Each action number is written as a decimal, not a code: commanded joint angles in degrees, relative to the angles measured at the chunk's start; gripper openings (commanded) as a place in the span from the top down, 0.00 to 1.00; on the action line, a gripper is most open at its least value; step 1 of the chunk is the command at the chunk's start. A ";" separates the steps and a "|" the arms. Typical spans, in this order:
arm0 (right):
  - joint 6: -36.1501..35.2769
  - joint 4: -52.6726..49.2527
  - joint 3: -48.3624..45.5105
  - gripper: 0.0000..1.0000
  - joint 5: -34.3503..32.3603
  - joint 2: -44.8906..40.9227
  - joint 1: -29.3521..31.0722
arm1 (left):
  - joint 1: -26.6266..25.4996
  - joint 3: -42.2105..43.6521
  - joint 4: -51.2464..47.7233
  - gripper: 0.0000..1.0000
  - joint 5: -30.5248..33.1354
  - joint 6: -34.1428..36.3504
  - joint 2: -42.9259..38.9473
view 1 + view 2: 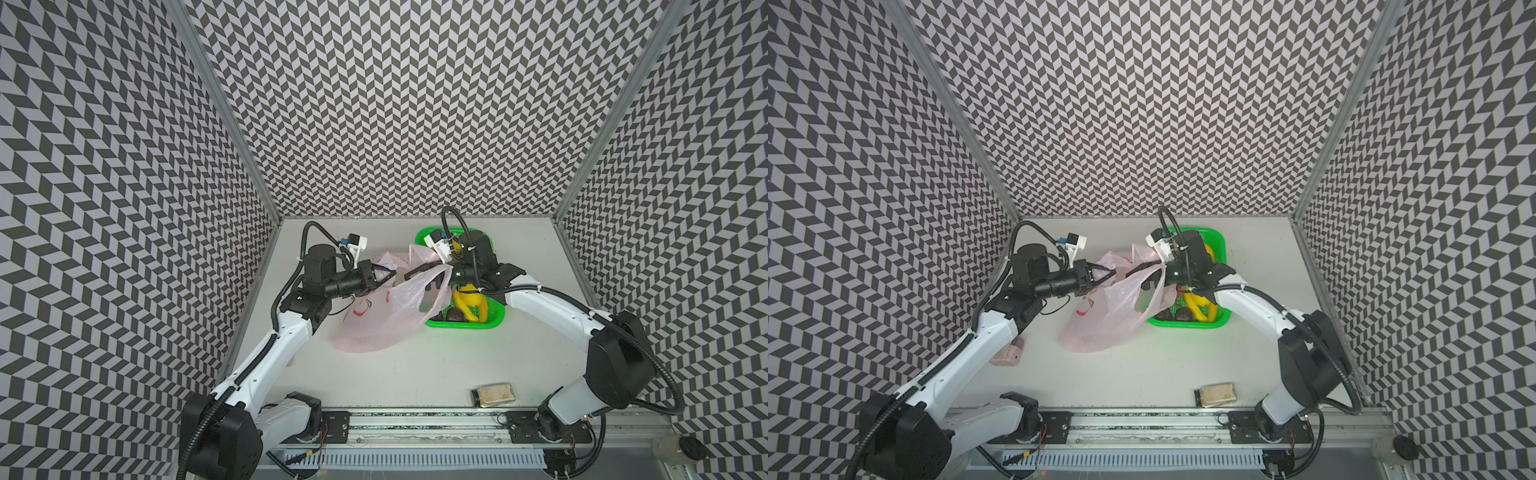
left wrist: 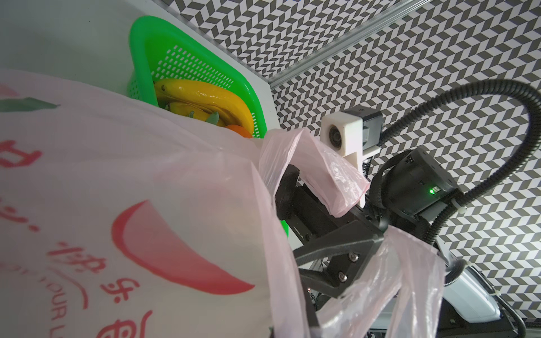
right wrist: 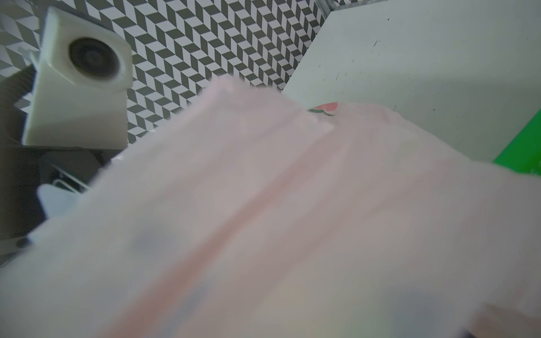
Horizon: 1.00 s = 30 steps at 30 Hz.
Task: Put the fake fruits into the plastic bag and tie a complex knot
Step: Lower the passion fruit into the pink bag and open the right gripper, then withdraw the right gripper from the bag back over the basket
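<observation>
You had the left gripper (image 1: 388, 276) clamped on the bag (image 1: 374, 324), the right gripper (image 1: 420, 281) spread in its mouth (facing the basket (image 1: 469, 325)), its long axis slanting toward bare near table (image 1: 415, 365).

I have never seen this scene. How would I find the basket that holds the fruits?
Look at the grey table in a top view, toward its far edge. There, right of the pink plastic bag, sits the basket. It alone is bright green with mesh walls, and yellow bananas lie in it.
</observation>
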<state>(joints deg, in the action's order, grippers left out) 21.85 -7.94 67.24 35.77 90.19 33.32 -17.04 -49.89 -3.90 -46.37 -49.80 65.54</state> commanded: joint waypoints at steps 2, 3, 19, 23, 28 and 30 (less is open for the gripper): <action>-1.20 -0.34 -0.34 0.08 -0.53 -4.06 -0.32 | 0.71 1.00 1.68 1.00 -0.47 -0.28 -1.23; -1.18 -0.50 -0.88 0.08 -0.46 -4.53 -0.60 | 0.78 1.01 1.70 1.00 -0.43 -0.29 -1.26; -0.68 -3.64 -14.44 0.01 3.72 -20.26 -8.48 | 1.39 2.60 4.87 1.00 0.23 -2.49 0.73; -1.26 -7.85 -15.68 0.01 5.44 -25.51 -11.25 | 1.66 2.19 5.13 1.00 0.16 -2.84 1.58; -1.72 -7.40 -18.71 0.01 3.74 -31.09 -13.27 | 1.67 1.53 5.33 1.00 -0.41 -2.56 2.36; -1.67 -7.70 -18.61 0.01 3.75 -31.14 -13.83 | 1.66 1.46 5.16 1.00 -0.55 -2.23 2.56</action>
<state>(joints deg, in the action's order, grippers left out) 21.39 -15.66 49.21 39.88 59.77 20.03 -15.70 -47.51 -0.47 -46.37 -52.16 67.94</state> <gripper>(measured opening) 0.992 0.049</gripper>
